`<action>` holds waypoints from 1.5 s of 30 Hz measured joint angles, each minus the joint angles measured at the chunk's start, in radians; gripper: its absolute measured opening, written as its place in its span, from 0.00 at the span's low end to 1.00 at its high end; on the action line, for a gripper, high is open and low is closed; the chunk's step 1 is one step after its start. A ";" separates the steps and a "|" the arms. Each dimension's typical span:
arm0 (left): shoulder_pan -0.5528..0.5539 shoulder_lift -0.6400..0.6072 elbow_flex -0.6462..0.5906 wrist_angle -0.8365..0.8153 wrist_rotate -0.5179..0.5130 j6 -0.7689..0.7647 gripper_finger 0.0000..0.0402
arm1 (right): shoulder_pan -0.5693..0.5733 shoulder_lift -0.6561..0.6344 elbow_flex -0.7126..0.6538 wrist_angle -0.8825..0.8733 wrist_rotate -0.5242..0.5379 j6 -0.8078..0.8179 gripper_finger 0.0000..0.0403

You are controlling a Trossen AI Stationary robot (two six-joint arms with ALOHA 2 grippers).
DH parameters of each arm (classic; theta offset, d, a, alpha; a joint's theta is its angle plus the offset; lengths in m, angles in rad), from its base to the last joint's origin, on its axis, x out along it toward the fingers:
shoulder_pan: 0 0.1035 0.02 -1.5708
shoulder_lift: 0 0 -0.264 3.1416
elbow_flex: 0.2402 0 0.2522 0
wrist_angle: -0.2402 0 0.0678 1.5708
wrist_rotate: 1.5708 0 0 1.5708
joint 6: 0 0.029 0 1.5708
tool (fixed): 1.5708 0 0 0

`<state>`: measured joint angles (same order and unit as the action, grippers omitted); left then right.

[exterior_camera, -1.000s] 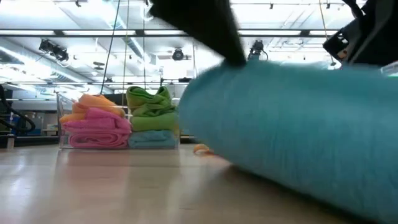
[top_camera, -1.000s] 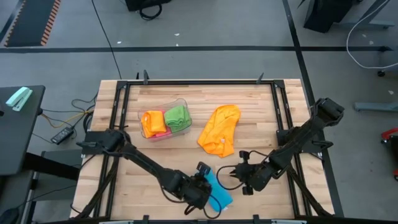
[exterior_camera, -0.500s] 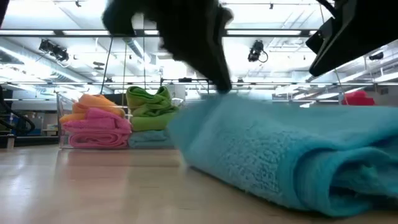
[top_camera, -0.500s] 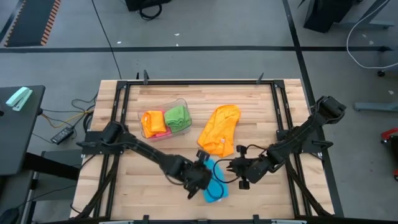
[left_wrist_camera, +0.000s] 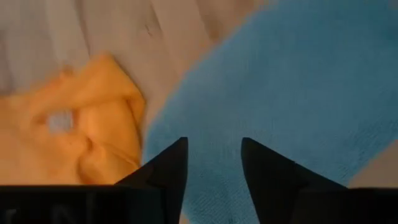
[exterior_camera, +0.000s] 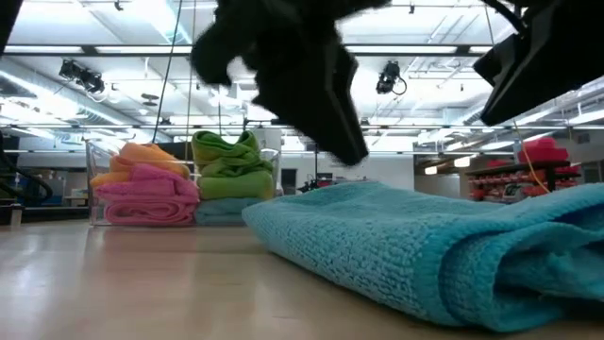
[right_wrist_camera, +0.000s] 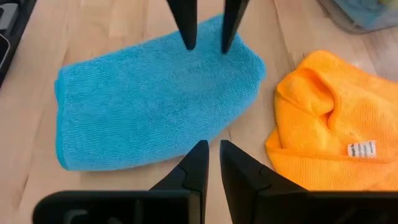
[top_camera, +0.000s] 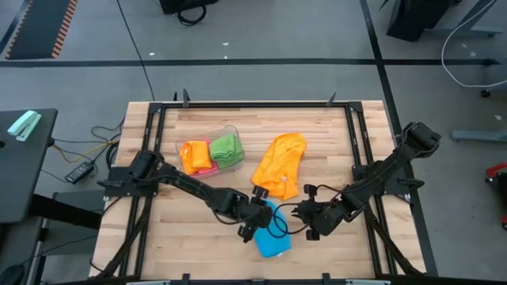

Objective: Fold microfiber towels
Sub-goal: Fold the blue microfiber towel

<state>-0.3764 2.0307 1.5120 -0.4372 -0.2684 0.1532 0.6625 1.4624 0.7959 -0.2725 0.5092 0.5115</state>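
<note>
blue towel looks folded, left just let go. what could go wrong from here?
1. The left gripper hangs open right over the blue towel; a finger could snag the pile on lifting and undo the fold.
2. The orange towel lies crumpled close beside it; reaching for it could drag the blue one along.

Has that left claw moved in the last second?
Yes. The left gripper has drawn back from the table's near edge toward the orange towel.
</note>
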 joint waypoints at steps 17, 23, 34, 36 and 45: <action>-0.134 -0.009 0.003 -0.005 0.070 -0.159 0.34 | 0.116 0.297 0.002 0.305 0.094 -0.025 0.12; -0.168 -0.009 0.003 -0.055 0.066 -0.197 0.30 | 0.111 0.297 0.003 0.162 0.114 0.032 0.12; -0.219 -0.009 0.003 -0.140 -0.019 -0.229 0.23 | -0.070 0.377 -0.003 0.402 0.034 -0.175 0.12; -0.231 -0.009 0.003 -0.152 -0.019 -0.248 0.22 | -0.090 0.377 0.002 0.486 -0.001 -0.232 0.12; -0.275 -0.019 0.002 -0.190 -0.089 -0.278 0.15 | -0.163 0.403 0.099 0.719 -0.285 -0.378 0.12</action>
<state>-0.6509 2.0112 1.5139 -0.6270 -0.3577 -0.1246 0.4999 1.8655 0.8954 0.4470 0.2239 0.1334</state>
